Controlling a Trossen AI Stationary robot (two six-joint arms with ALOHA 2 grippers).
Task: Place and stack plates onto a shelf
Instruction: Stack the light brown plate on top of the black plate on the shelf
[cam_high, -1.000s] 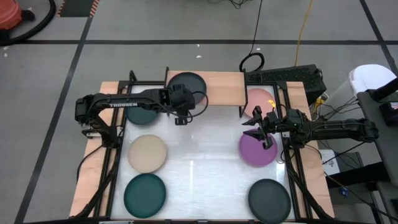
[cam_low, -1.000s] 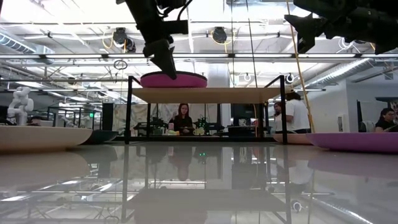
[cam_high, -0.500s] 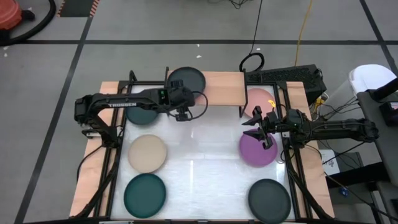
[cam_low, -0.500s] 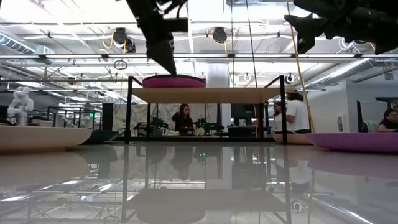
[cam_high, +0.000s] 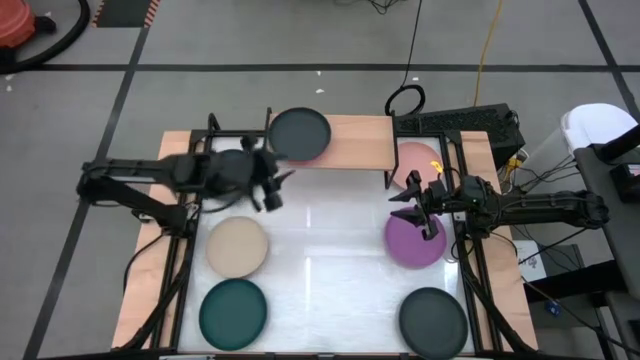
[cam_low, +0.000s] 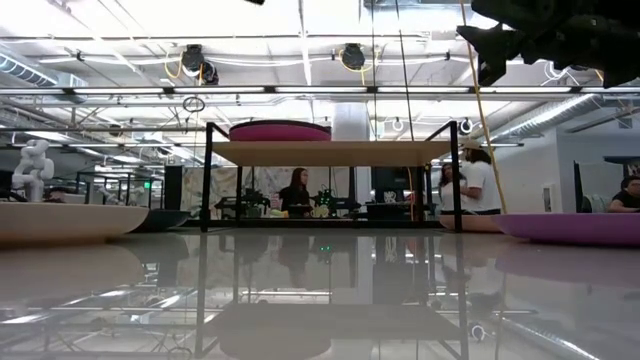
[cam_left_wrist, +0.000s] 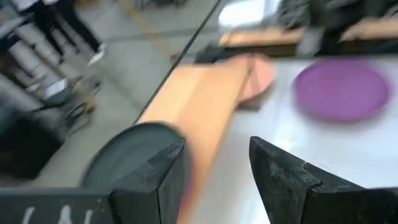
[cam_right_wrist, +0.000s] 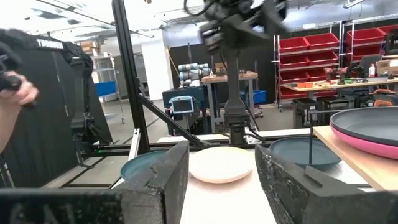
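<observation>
Round matte plates on wooden shelf

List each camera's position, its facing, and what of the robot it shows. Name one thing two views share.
High: overhead, straight down; both arms, left gripper, right gripper.
Low: table height, facing the shelf; right arm at top.
Left wrist: past open fingers toward purple plate.
Right wrist: past open fingers toward beige plate.
Shared: charcoal plate over hot pink plate on shelf.

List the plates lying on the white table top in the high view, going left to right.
Beige plate → teal plate sit at nearly the same position, beige slightly further right → light pink plate and purple plate at nearly the same position → charcoal plate.
</observation>
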